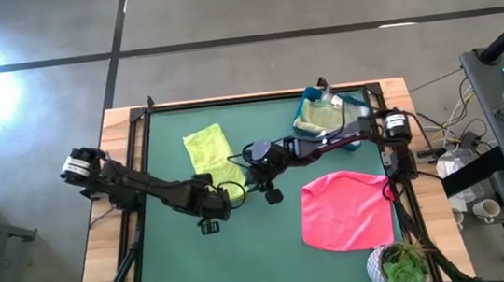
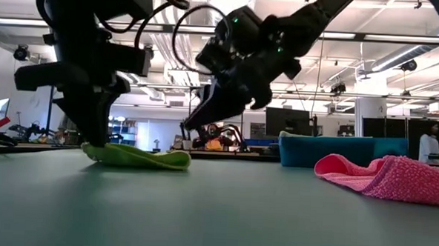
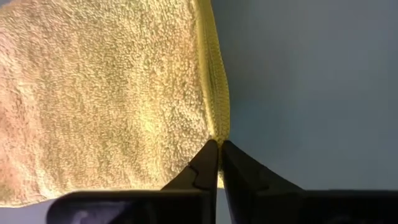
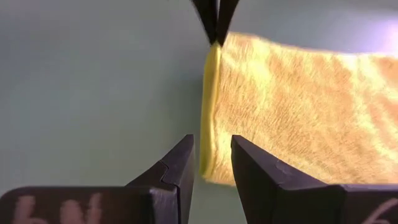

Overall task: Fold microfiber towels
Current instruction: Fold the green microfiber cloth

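A lime green towel [image 1: 206, 153], folded over, lies flat on the green mat at the far left of centre; it also shows in the low view [image 2: 138, 156]. My left gripper [image 1: 230, 191] stands at its near left corner, shut on the towel [image 3: 112, 87]. My right gripper [image 4: 212, 163] is open above the same folded edge [image 4: 209, 106], its fingers on either side of the edge and clear of the cloth; in the low view it hangs above the towel's end [image 2: 193, 122]. A hot pink towel [image 1: 345, 209] lies spread at the right. My left gripper has its shut fingertips on the towel's hemmed edge at the corner [image 3: 217, 127]; the right wrist view shows them on that corner too [image 4: 214, 45]. The fingers point down from above. The towel lies flat on the mat. How many layers are between the fingers I cannot tell.
A blue bin [image 1: 355, 123] with more cloths in it stands at the far right of the mat. A potted plant [image 1: 398, 266] sits at the near right corner. Bare mat [image 1: 246, 264] lies toward the near edge.
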